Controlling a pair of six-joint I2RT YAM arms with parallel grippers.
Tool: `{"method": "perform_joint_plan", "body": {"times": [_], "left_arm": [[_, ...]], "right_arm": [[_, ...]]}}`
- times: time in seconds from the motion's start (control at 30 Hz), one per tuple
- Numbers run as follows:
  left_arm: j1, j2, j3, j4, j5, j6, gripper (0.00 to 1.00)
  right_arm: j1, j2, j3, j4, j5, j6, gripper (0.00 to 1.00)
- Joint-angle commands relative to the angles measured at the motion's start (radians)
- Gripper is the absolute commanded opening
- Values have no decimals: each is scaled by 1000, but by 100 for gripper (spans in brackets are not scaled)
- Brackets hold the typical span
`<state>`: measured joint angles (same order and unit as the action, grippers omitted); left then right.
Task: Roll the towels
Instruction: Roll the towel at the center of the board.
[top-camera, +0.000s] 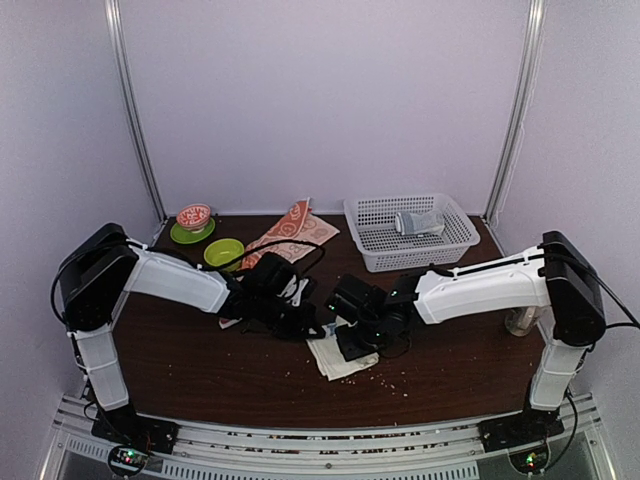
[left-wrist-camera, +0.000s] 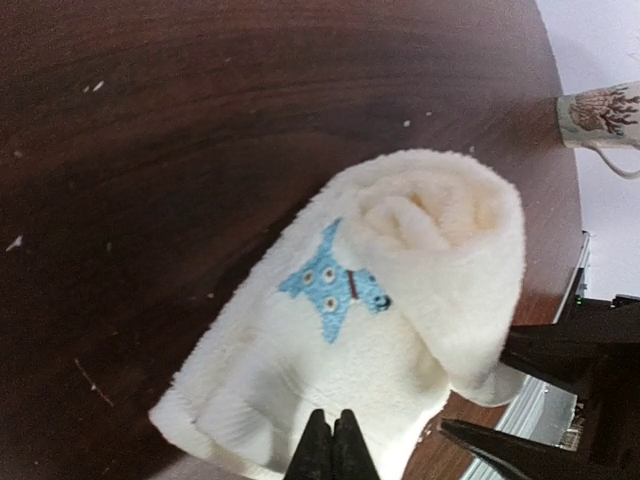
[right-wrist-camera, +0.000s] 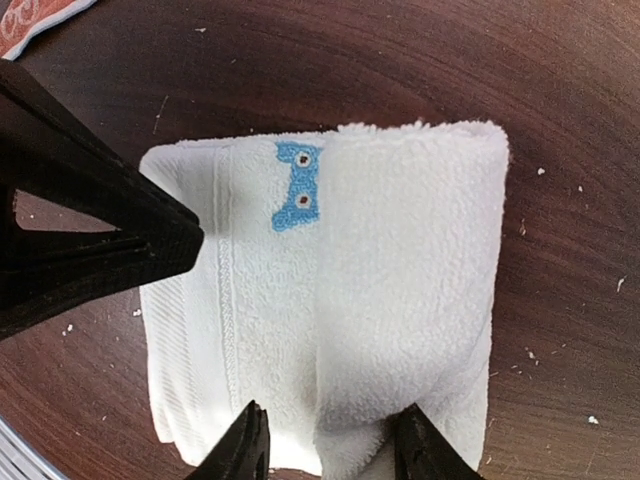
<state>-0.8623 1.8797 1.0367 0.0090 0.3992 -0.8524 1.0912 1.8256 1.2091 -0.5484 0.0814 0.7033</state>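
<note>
Right wrist | cream towel (right-wrist-camera: 400, 280) half rolled | blue mark (right-wrist-camera: 297, 186) showing

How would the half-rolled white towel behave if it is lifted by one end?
Probably floppy: the white towel is soft terry, so its flat part would sag. Its loose roll would likely unwind, as nothing ties it.
</note>
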Motion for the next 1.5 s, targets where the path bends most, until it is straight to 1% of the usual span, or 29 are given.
{"method": "perform_joint_plan", "body": {"times": [0.0,0.13,0.27,0.5,0.63,0.77,0.97,1.17,1.33,1.47], "left_arm": [[14,38,22,-92,-49,12,0],[13,71,43,-124,-58,14,0],[14,102,46,-108,-40,7,0],[14,107,31,-81,-30,-6,0],[15,104,26,-80,-28,-5,0],[16,69,8,-75,-38,-6,0],[18,-25,-40,-47,-50,-13,0],[22,-77,-58,20,-19,-43,0],[24,-126,-61,41,-14,-57,0],[31,-132,-52,66,-7,-60,0]], "right_arm": [[7,20,29,-8,-6,-7,44],[8,22,33,-5,-19,-3,44],[10,32,33,22,-58,-3,46],[13,50,25,92,-140,6,48],[13,73,29,102,-166,12,48],[11,92,20,117,-175,24,48],[2,102,-12,174,-199,40,49],[-11,88,-64,244,-223,55,54],[-20,88,-90,273,-240,60,57],[-28,93,-102,296,-257,61,59]]}}
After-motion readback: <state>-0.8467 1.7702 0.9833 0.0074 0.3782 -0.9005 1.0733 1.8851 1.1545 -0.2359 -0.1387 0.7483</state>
